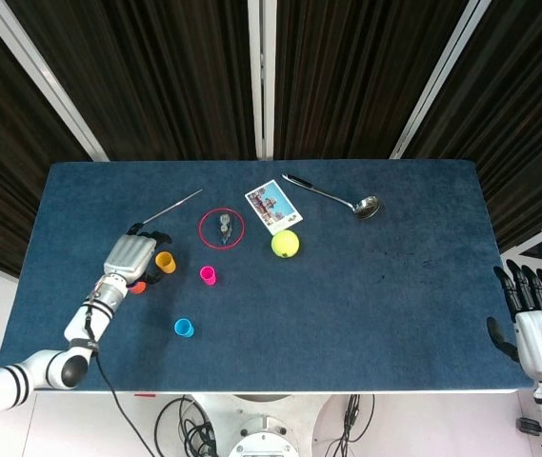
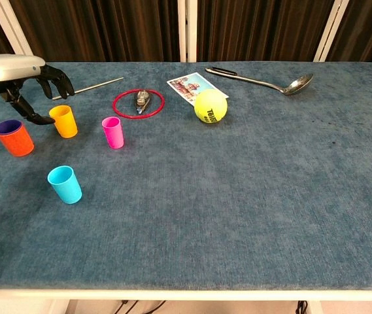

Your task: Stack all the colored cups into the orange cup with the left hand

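The orange cup (image 2: 14,140) stands at the table's left with a purple cup (image 2: 7,126) nested inside it. A yellow cup (image 2: 63,121) (image 1: 165,262) stands just right of it, then a pink cup (image 2: 112,132) (image 1: 208,275). A cyan cup (image 2: 65,184) (image 1: 184,327) sits nearer the front edge. My left hand (image 2: 22,77) (image 1: 130,256) hovers open over the yellow cup's left side, fingers spread and curved down around it, holding nothing. In the head view the orange cup (image 1: 137,287) is mostly hidden under that hand. My right hand (image 1: 535,324) rests open off the table's right front corner.
A red ring (image 2: 121,95) with a small metal object inside lies behind the pink cup. A metal rod (image 2: 87,87), a picture card (image 2: 189,85), a yellow tennis ball (image 2: 210,106) and a ladle (image 2: 264,81) lie along the back half.
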